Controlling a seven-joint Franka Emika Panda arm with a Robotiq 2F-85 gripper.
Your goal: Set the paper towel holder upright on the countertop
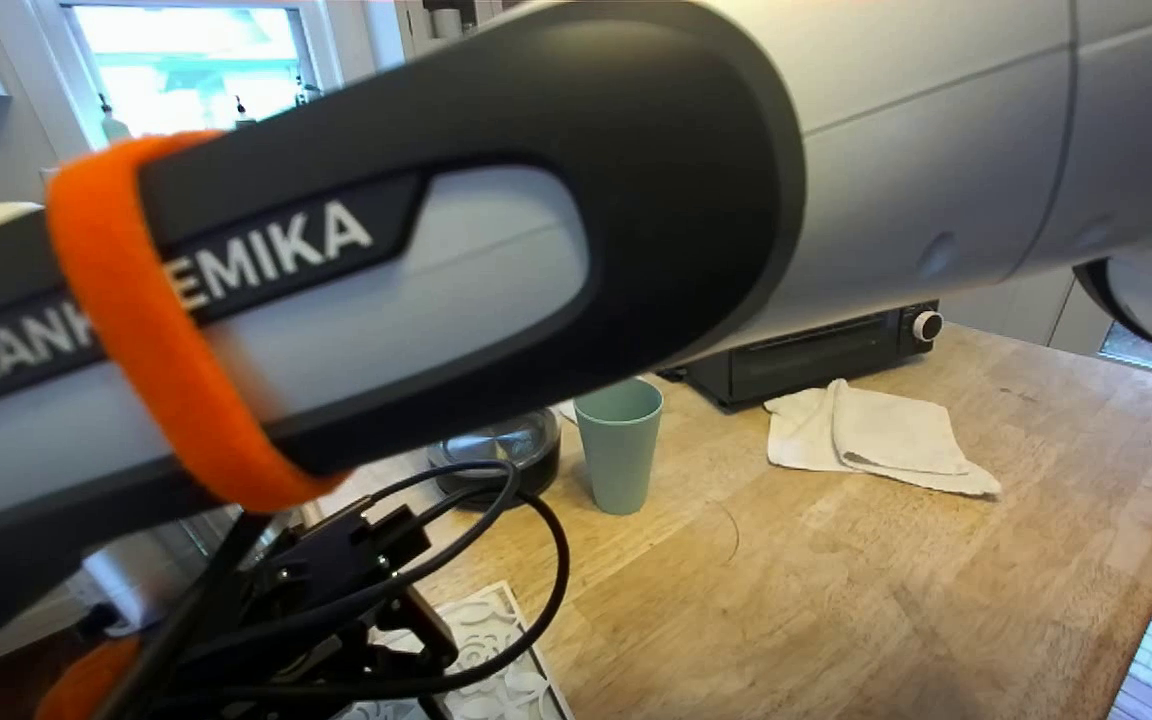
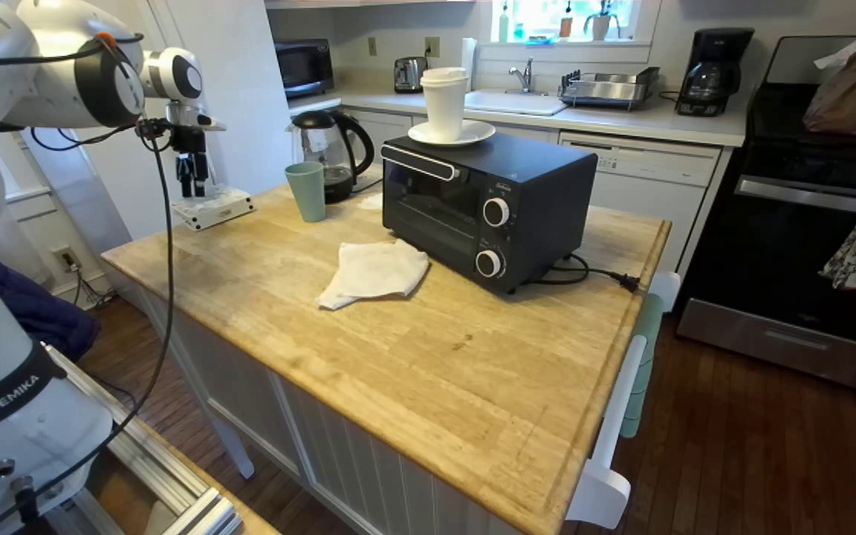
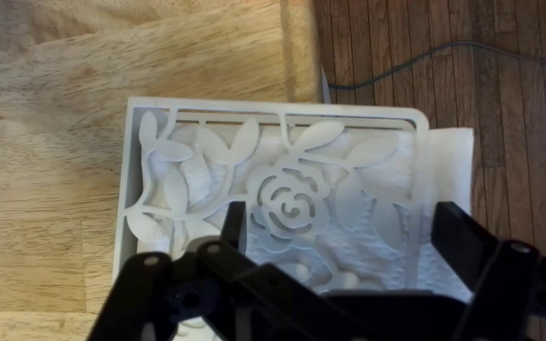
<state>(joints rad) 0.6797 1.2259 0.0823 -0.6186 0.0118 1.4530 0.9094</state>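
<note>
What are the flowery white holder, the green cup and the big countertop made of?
Paper towel holder: maybe plastic or painted metal, matte white; it's cut through in smooth, thin flower shapes.
Green cup: probably plastic, with a dull finish, because its color is plain and even.
Countertop: wood, with a slight sheen; you can see grain and joined strips.

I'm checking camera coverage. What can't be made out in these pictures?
Paper towel holder, wrist view: lower part hidden by the gripper.
Paper towel holder, in an exterior view: cables cover part, bottom edge cuts it off.
Toaster oven, in an exterior view: upper part behind the arm.
Upper oven dial, in an exterior view: markings too small to read.
</note>
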